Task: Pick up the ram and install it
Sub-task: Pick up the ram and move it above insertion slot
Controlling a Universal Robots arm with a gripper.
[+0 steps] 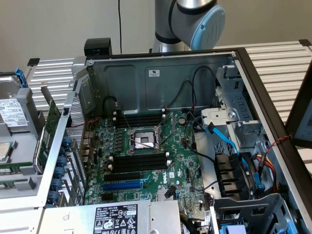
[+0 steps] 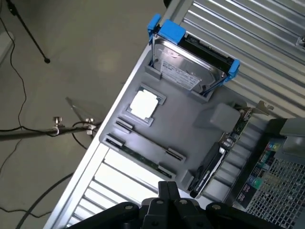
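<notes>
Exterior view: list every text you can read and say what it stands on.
Little reads clearly.
Power supply label: print too small.
White sticker on the case wall: too small.
Hard drive label: blurred.
Motherboard: "DELL"; other markings too small.

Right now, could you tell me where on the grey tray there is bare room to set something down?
The tray is free in its middle, bordered by the CPU, the hard drive, the ram and the card. The slatted table beside the ram is bare too. It is crowded along the card, next to the case.
</notes>
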